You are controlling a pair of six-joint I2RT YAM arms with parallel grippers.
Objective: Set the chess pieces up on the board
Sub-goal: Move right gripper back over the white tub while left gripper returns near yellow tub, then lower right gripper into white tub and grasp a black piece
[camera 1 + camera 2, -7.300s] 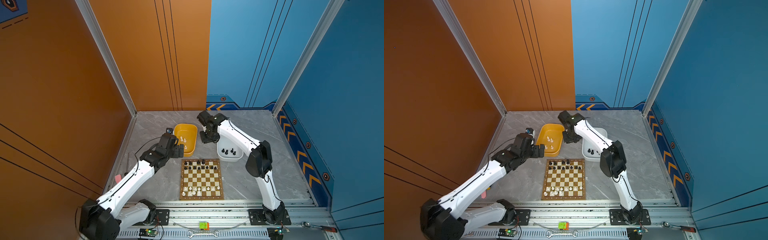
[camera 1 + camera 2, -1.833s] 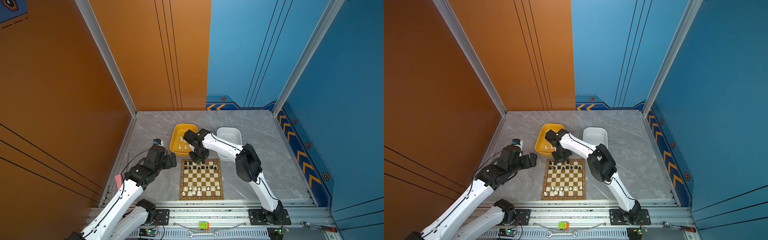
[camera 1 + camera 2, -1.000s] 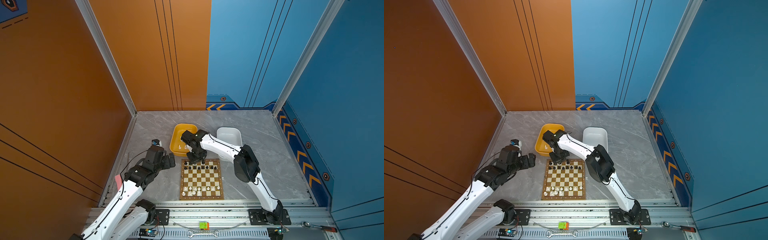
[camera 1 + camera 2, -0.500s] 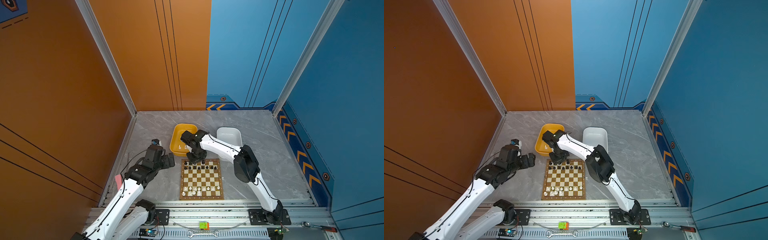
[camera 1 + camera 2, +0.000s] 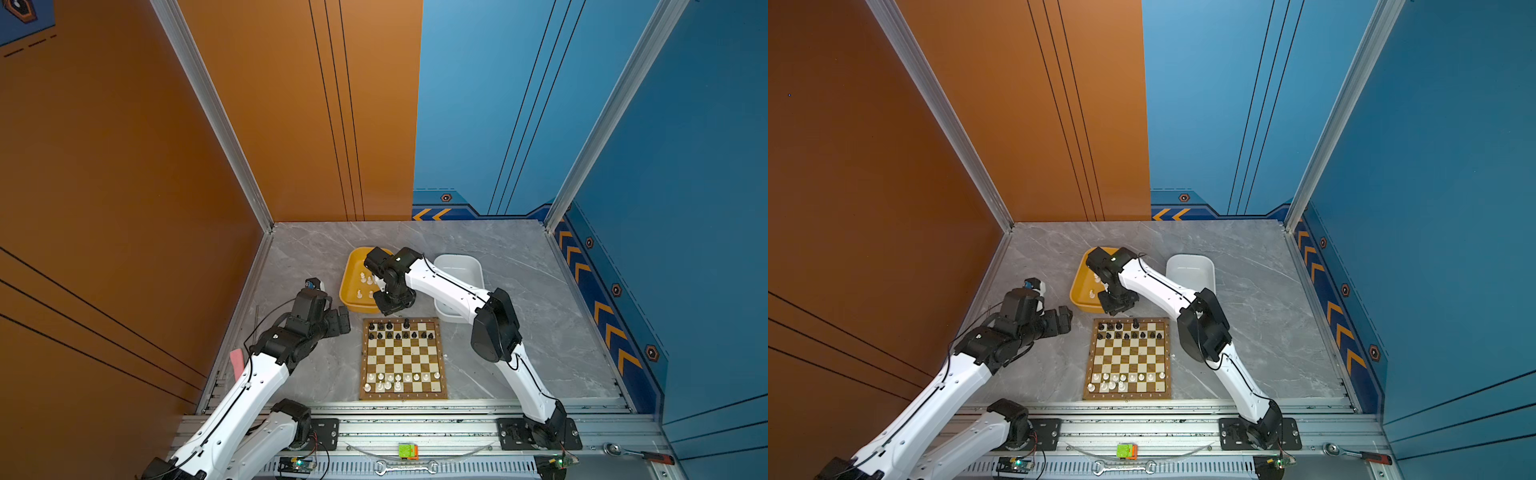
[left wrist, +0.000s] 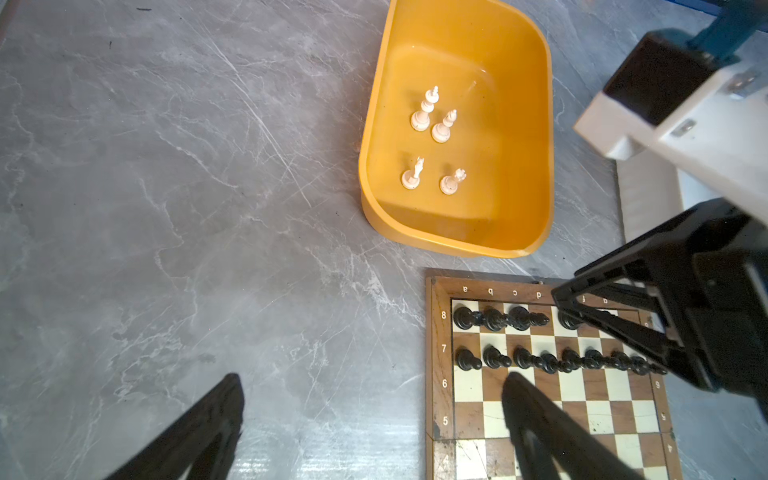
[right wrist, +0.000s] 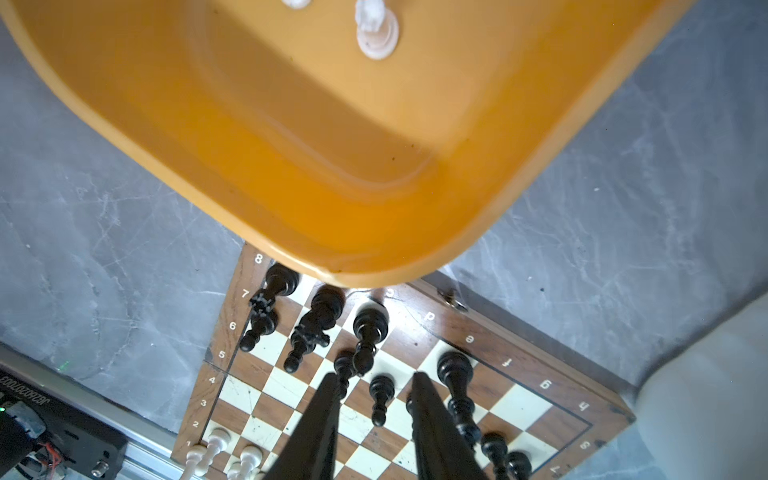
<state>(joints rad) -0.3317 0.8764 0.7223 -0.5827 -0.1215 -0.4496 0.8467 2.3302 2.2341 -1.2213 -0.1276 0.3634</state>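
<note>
Cream chess pieces [image 6: 420, 120] are noted upright in the yellow tub [image 6: 457, 243] just beyond the board's [image 6: 441, 399] far edge; right gripper [image 7: 374, 380], parted and empty, nearest there; left gripper [image 6: 372, 377], wide open, beside the board.

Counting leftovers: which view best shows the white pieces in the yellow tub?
Left wrist view: all four white pieces stand unobstructed in the yellow tub. In both top views they are tiny, with the right arm overlapping the tub. The right wrist view catches only one whole piece.
</note>
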